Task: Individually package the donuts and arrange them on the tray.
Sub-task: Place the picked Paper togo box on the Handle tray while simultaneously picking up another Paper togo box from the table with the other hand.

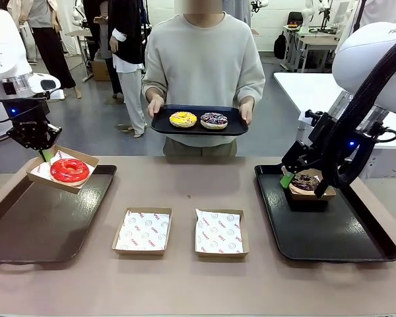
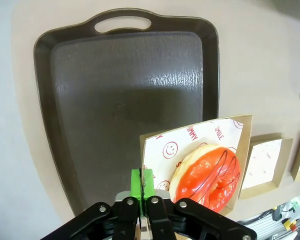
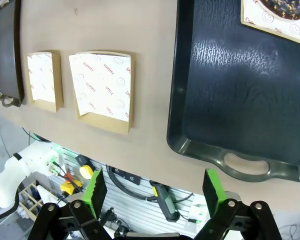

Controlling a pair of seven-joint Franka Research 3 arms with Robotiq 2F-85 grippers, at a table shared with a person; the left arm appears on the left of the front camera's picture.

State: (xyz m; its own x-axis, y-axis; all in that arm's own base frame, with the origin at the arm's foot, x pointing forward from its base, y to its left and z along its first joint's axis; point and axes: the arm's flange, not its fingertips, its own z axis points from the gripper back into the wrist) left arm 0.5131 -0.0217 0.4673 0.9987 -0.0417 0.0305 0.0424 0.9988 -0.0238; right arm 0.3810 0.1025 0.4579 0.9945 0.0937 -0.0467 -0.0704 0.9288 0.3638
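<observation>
Tan bench (image 1: 185, 277). Pinched the corner of a cardboard box (image 2: 155, 145) in the left fingers (image 2: 142, 181), red donut (image 1: 69, 170) just beyond them over a tray (image 1: 26, 231) edge. Held the right fingers (image 1: 288, 179) spread, empty, beside the boxed chocolate donut (image 1: 305, 182). Seemed soft, smearable; safest by the box rim.

Front across table (image 1: 185, 284); wrist views downward

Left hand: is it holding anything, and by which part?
Yes. The left hand is shut on the box carrying the red donut, pinching the rim of one side wall between its fingers.
</observation>
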